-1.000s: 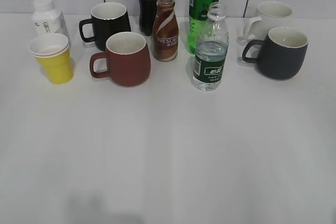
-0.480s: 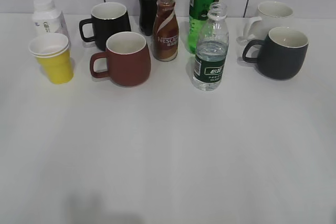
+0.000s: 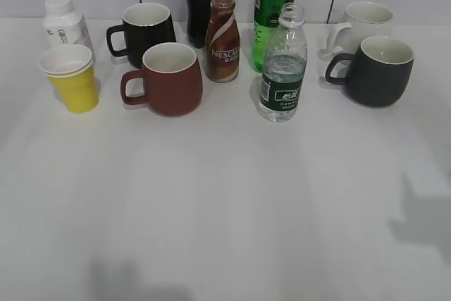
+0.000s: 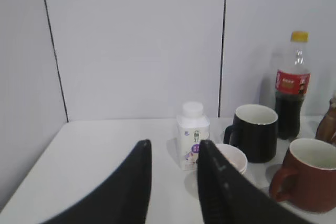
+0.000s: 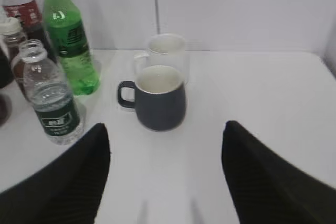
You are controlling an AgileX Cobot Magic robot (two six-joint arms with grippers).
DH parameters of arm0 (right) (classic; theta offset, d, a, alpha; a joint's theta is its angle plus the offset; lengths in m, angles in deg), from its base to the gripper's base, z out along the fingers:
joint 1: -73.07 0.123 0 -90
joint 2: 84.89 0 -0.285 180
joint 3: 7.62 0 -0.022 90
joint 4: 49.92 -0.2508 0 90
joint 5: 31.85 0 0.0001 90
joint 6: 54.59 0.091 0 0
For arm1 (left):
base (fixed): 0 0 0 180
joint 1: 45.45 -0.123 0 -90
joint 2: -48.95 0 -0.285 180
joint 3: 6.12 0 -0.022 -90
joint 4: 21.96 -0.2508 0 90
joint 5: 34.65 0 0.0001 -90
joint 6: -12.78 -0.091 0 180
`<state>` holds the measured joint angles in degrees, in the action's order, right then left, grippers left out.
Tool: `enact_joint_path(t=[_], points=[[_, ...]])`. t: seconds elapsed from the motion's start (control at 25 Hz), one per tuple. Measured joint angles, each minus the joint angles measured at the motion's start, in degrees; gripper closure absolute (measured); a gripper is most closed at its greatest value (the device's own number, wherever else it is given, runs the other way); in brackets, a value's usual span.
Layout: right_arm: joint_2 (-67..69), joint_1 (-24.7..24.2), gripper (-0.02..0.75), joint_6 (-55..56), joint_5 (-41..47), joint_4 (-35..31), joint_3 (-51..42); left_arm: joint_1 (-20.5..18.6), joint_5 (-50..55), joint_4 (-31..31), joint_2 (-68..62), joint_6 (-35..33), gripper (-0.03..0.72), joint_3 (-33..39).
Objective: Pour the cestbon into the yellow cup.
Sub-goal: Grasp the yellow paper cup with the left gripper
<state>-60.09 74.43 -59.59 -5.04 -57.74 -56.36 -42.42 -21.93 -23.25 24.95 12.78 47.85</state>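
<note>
A shadow has crept onto the tabletop (image 3: 225, 230) lower right; nothing else has moved. The right claw (image 5: 165, 182), spread wide and empty, has the cestbon (image 5: 51, 100) ahead-left, untouched. The left claw (image 4: 173, 182), barely parted and empty, faces the yellow cup (image 4: 233, 157); pouring is all ahead.

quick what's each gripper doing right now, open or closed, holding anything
Left gripper: fingers slightly apart, open, holding nothing.
Right gripper: fingers spread wide, open, holding nothing; the cestbon stands untouched on the table.

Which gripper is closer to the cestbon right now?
Right. The right gripper is open, with the cestbon just ahead on its left. The left gripper faces the white bottle at the table's far left, and its view lacks the cestbon.
</note>
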Motion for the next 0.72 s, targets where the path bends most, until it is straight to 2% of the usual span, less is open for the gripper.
enact_joint_path(t=[0.16, 0.32, 0.48, 0.56, 0.72], points=[[10.4, 4.0, 0.237, -4.6, -9.5, -5.3, -0.1, 0.0, -13.7, -0.4, -13.2, 0.0, 0.449, 4.0], [21.8, 10.0, 0.237, -8.6, -20.4, -6.7, -0.1, 0.0, -26.5, -0.4, -28.0, 0.0, 0.449, 5.5], [34.2, 15.2, 0.237, -10.4, -32.3, -4.5, -0.1, 0.0, -38.3, -1.1, -41.7, 0.0, 0.445, 5.6], [38.8, 17.1, 0.237, -10.5, -38.3, -2.1, -0.1, 0.0, -42.4, -2.8, -47.0, 2.2, 0.429, 5.6], [48.1, 18.3, 0.237, -10.7, -47.3, 0.6, -0.1, 0.7, -46.9, -6.4, -54.8, 9.2, 0.33, 5.6]])
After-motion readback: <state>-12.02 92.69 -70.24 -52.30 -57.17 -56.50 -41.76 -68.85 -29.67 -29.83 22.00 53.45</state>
